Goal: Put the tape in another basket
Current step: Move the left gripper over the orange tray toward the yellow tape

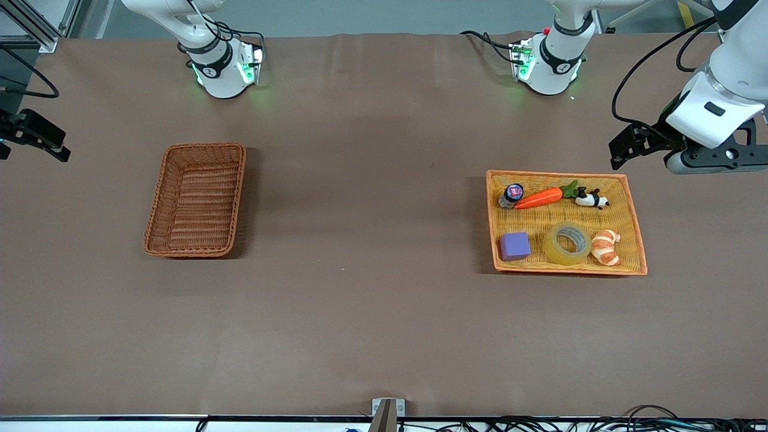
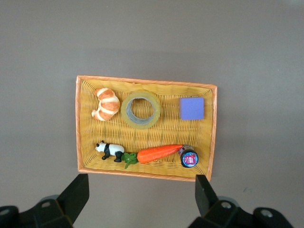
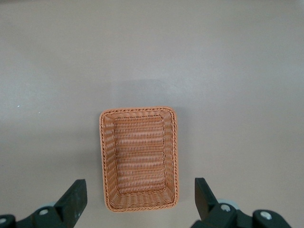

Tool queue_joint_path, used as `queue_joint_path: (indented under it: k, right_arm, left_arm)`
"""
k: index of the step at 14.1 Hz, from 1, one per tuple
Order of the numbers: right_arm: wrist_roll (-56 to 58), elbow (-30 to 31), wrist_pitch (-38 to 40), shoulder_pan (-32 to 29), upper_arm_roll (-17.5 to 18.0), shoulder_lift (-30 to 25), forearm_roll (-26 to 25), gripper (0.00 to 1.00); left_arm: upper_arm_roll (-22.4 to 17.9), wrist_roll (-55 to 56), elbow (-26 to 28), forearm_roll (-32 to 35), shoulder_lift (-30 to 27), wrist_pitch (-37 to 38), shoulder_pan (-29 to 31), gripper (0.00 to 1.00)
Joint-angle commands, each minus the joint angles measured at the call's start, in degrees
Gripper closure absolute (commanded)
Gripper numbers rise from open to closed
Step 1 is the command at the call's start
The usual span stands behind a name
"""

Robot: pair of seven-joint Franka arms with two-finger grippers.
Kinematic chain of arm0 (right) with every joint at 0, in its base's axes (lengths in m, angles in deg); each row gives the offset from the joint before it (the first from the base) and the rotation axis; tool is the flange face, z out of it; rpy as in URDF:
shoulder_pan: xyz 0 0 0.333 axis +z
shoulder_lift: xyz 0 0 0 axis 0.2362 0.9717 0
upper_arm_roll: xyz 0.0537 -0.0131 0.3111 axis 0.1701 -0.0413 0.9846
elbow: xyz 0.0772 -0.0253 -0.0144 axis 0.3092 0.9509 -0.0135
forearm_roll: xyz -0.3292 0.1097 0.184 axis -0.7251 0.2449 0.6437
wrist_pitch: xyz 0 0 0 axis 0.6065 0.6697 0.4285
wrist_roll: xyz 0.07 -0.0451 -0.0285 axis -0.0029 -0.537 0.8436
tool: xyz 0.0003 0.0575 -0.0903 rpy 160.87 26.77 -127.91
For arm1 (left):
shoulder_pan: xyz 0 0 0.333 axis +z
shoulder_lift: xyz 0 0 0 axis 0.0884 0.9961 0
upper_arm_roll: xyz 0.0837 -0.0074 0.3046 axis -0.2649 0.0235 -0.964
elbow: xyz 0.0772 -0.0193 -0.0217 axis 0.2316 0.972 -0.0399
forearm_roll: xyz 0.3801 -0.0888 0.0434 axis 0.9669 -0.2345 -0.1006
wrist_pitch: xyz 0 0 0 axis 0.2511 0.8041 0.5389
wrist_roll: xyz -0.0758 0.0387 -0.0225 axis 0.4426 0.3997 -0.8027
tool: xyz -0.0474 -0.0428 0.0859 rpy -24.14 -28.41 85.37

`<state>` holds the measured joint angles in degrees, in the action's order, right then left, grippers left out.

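tape (image 1: 567, 242): lies flat in the yellow tray (image 1: 637, 240) at the left arm's end of the table, on the side nearer the front camera, between the purple cube (image 1: 515, 246) and the croissant toy (image 1: 605, 246), the croissant just beside it
risk, crowding: a finger coming down on the outer wall could catch the croissant toy and nudge it; one finger through the grey core looks the safer pinch
risk, slip: the roll is smooth and wide, so a shallow pinch may let it tilt or drop on the long carry
risk, tray: dragging the roll sideways could shift the light tray
basket (image 1: 196, 198): brown wicker, nothing in it, well apart toward the right arm's end
left gripper (image 1: 624, 147): raised above the table just past the tray's edge nearest the bases, pincer released, holding nothing
right gripper (image 1: 33, 137): waits at the right arm's end of the table, up above it, pincer released, nothing held
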<state>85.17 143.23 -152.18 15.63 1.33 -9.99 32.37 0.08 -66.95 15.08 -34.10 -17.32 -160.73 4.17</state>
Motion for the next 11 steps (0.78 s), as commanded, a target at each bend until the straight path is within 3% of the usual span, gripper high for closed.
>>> queue_joint_path:
  k: [1, 5, 11]
  right_arm:
    - [-0.38, 0.52, 0.12, -0.21, 0.01, -0.53, 0.92, 0.0]
    - [-0.38, 0.52, 0.03, -0.12, 0.01, -0.53, 0.92, 0.0]
    - [-0.38, 0.52, 0.12, -0.3, 0.01, -0.53, 0.92, 0.0]
  left_arm:
    - [0.07, 0.36, 0.28, 0.85, 2.76, 0.67, 0.99, 0.05]
    - [0.07, -1.22, 2.55, 1.03, 7.78, -3.26, 4.05, 0.02]
    - [-0.02, -1.57, 21.01, 1.29, 10.41, -27.15, 6.96, 0.0]
